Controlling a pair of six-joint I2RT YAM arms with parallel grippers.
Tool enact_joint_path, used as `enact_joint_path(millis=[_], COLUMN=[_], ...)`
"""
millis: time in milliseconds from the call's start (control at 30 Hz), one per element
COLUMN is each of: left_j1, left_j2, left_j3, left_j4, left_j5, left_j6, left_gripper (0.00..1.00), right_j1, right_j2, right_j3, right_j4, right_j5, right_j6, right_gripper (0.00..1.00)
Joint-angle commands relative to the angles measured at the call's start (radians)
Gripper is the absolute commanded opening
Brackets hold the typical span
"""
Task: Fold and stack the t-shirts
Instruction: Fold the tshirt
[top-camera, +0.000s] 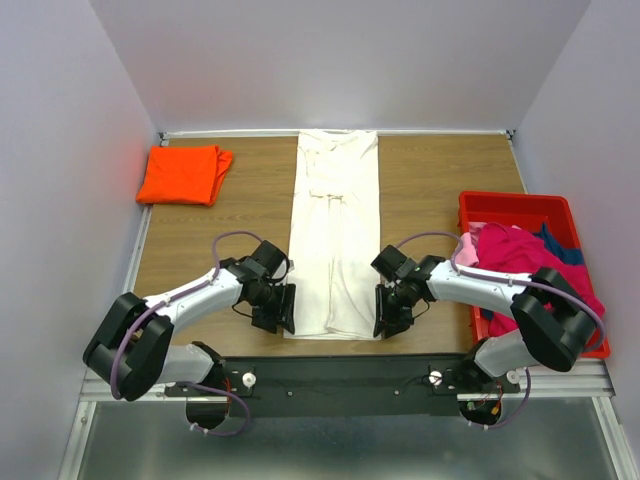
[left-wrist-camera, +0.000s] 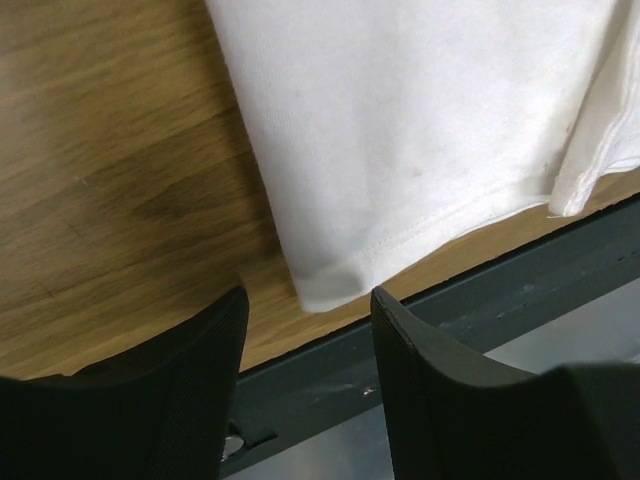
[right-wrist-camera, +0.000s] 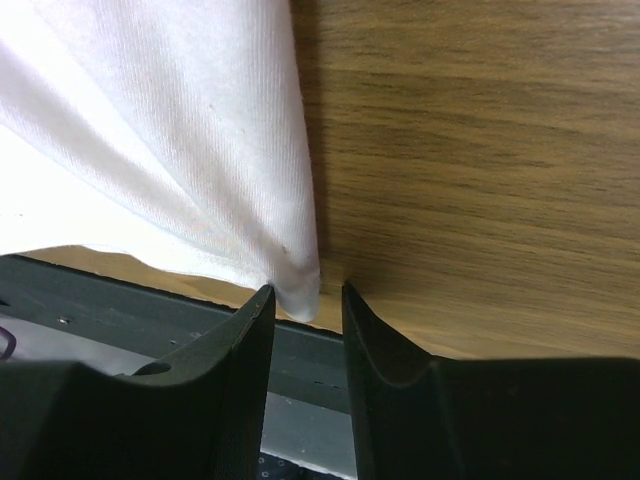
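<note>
The long cream-white cloth t-shirt (top-camera: 335, 240) lies folded in a strip down the middle of the brown wooden table (top-camera: 440, 180). The left gripper (left-wrist-camera: 310, 297) gapes wide at its near-left corner. The right gripper (right-wrist-camera: 306, 290) sits narrower around the near-right corner, not clamped.

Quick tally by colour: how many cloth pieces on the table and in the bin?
Orange shirt, folded, on the table: 1
Cream-white shirt, laid out, table: 1
Magenta cloth, in the red bin: 1
Pale pink cloth, bin: 1
Dark blue cloth, bin: 1
Total: 5 in view; the bin's heap may hide more.
</note>
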Motion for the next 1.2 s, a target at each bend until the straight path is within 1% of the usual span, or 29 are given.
enact_joint_path(millis=[0,167,300,333,467,533,567,600,667,700,767,800,933,1067,1167], left_j1=[-0.009,-0.01,-0.012,-0.015,-0.021,-0.024,-0.027,-0.029,-0.03,-0.03,-0.032,-0.03,-0.032,-0.032,-0.03], left_j2=[0.02,0.02,0.037,0.038,0.037,0.04,0.045,0.046,0.049,0.045,0.037,0.032,-0.015,-0.08,-0.121], left_j3=[-0.042,-0.053,-0.067,-0.067,-0.076,-0.084,-0.085,-0.085,-0.085,-0.084,-0.081,-0.079,-0.055,-0.053,-0.004], left_j4=[0.044,0.059,0.088,0.088,0.104,0.121,0.127,0.13,0.131,0.131,0.13,0.128,0.089,0.047,0.009], left_j5=[-0.013,-0.022,-0.015,-0.012,-0.002,0.011,0.016,0.019,0.016,0.015,0.015,0.013,0.004,0.022,0.012], left_j6=[-0.018,-0.021,-0.023,-0.023,-0.026,-0.025,-0.025,-0.025,-0.023,-0.022,-0.018,-0.018,-0.026,-0.049,-0.063], left_gripper=[0.59,0.57,0.52,0.49,0.45,0.38,0.37,0.29,0.16,0.06,0.01,0.0,0.0,0.0,0.0], right_j1=[0.007,0.007,0.009,0.009,0.009,0.012,0.01,0.012,0.013,0.012,0.015,0.015,0.015,0.016,0.015], right_j2=[-0.003,0.006,0.012,0.012,0.015,0.016,0.019,0.022,0.023,0.026,0.028,0.026,0.011,-0.014,-0.03], right_j3=[-0.028,-0.023,-0.018,-0.017,-0.014,-0.012,-0.009,-0.009,-0.009,-0.012,-0.014,-0.015,-0.009,0.003,0.053], right_j4=[-0.028,-0.027,-0.027,-0.027,-0.027,-0.025,-0.024,-0.022,-0.016,-0.003,0.016,0.018,0.016,-0.001,-0.059], right_j5=[0.04,0.034,0.028,0.028,0.024,0.022,0.02,0.017,0.007,-0.013,-0.045,-0.052,-0.073,-0.093,-0.079], right_j6=[0.007,-0.001,-0.005,-0.004,-0.005,-0.008,-0.01,-0.01,-0.016,-0.024,-0.028,-0.033,-0.036,-0.027,-0.021], right_gripper=[0.41,0.41,0.38,0.36,0.35,0.33,0.33,0.31,0.28,0.26,0.22,0.21,0.0,0.0,0.0])
